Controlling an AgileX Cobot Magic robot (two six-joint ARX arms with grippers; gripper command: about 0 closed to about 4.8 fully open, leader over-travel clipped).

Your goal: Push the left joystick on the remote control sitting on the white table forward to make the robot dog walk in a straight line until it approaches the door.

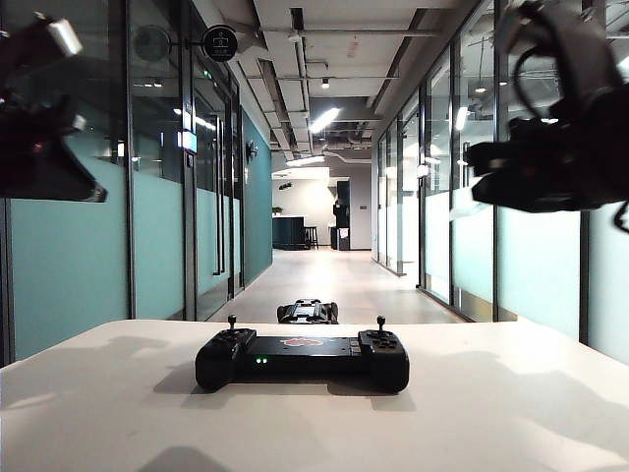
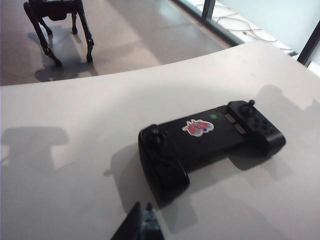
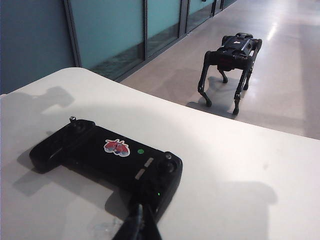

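Both my grippers hang above the white table [image 1: 88, 413], touching nothing.

Left gripper [image 2: 141, 226] and right gripper [image 3: 141, 226] pinched narrow; the light, slide-prone black gamepad remote control [image 1: 302, 358] sits mid-table, so I nudge its springy thin left joystick [image 1: 232, 321] at the tip.

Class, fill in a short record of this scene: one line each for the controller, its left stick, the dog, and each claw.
remote control: flat on the white table, green lights on
left joystick: upright, untouched
robot dog: standing on the corridor floor beyond the table
left claw: above the table near the controller's left handle, not touching
right claw: shut, empty, above the table to the right of the controller's right handle
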